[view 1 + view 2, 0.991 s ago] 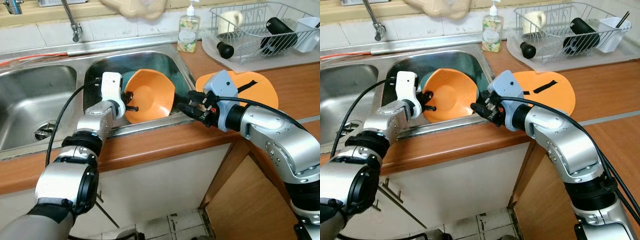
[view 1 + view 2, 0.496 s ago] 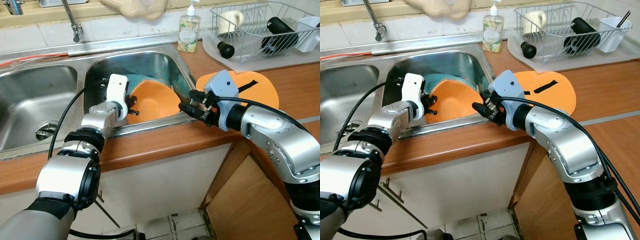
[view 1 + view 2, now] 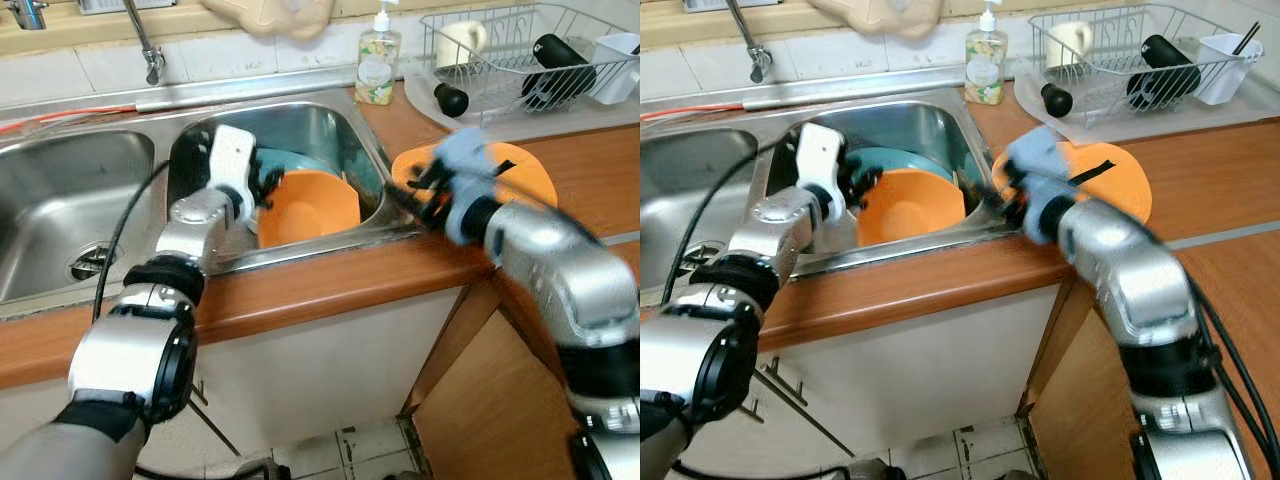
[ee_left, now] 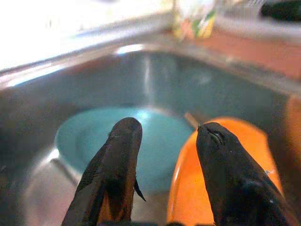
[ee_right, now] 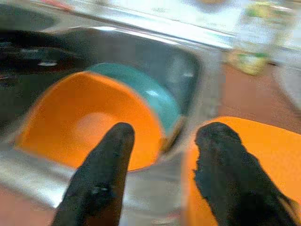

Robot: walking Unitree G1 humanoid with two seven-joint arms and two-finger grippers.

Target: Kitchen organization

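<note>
Your left gripper (image 4: 164, 136) is apart over the orange bowl (image 3: 308, 205) in the right sink basin (image 3: 320, 125), atop a teal plate (image 4: 155, 141); right gripper (image 5: 162, 141) apart, blurred, above sink edge by orange board (image 3: 530, 175)

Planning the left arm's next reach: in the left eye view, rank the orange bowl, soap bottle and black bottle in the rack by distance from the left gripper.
From the left gripper, in the right-hand sink basin:
1. Orange bowl, just to its right in the same basin.
2. Soap bottle, on the counter behind the basin's right corner.
3. Black bottle, far right in the dish rack.
</note>
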